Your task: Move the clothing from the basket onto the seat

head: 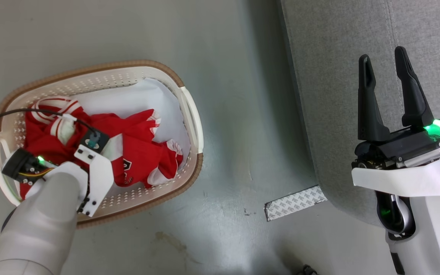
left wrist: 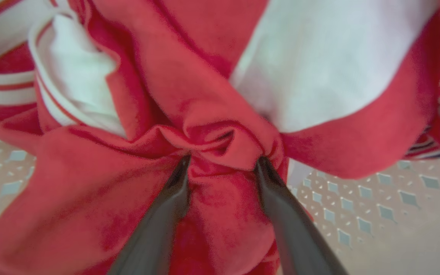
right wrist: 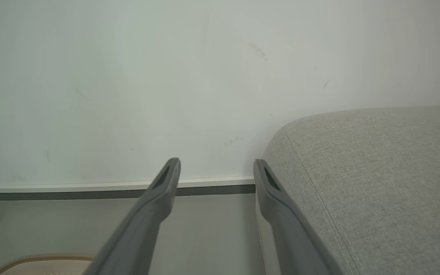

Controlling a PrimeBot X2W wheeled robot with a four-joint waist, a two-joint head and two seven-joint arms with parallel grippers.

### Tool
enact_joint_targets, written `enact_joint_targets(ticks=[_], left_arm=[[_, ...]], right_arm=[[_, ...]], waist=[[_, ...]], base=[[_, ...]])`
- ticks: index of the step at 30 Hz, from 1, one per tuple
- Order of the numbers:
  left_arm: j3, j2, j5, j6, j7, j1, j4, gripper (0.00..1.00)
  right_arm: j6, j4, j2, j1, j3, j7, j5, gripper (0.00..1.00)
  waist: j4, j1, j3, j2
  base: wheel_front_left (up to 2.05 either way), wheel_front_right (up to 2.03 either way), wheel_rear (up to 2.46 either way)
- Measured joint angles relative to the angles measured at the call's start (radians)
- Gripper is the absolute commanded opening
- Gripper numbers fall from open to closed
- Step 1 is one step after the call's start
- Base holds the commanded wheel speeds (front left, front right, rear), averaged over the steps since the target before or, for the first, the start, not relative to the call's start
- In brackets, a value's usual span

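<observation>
Barely begun, by my reckoning: all the clothing (head: 136, 152) lies in the basket (head: 90, 68), which stands on the floor (head: 235, 114) well apart from the seat (head: 338, 76), and the stretch of grey upholstery I can see carries no red at all.

The left gripper (left wrist: 223, 160) is down in the heap at the basket's left end. Its jaws are spread, with a bunched fold of red fabric sitting between the tips. They touch cloth on both sides but have not pinched it (the gap is only a little narrower than on the idle arm). So the rest of the closing, the lift, the carry across and the drop are all left to do. I cannot tell how many garments are tangled in there, so it may take more than one trip.

The right gripper (head: 382, 53) hangs over the seat's near edge, jaws spread and empty.

The heap is stretched along the basket's long axis, left to right as the robot looks down. The striped red-and-white bands are at the far left, a small dark logo (head: 127, 165) faces up near the middle, and the white-trimmed ends point toward the seat. A white pad (head: 139, 95) lies under it.
</observation>
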Motion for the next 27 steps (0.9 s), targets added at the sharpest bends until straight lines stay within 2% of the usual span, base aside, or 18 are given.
enact_joint_targets(ticks=[1, 14, 27], left_arm=[[-0.009, 0.0, 0.002, -0.001, 0.0, -0.003, 0.002, 0.0], [-0.042, -0.029, -0.063, -0.004, -0.081, 0.022, 0.017, 0.0], [-0.056, -0.13, -0.169, -0.005, -0.307, 0.145, 0.019, 0.0]], right_arm=[[0.0, 0.0, 0.0, 0.0, 0.0, 0.0, 0.0, 1.0], [0.0, 0.019, 0.0, 0.001, -0.011, 0.0, -0.005, 1.0], [0.0, 0.082, -0.013, 0.092, -0.019, 0.0, -0.091, 1.0]], waist=[[-0.002, 0.0, 0.001, 0.0], [0.01, 0.0, -0.065, 0.0], [0.073, -0.0002, -0.302, 0.0]], base=[[0.0, 0.0, 0.0], [0.0, 0.0, 0.0], [0.0, 0.0, 0.0]])
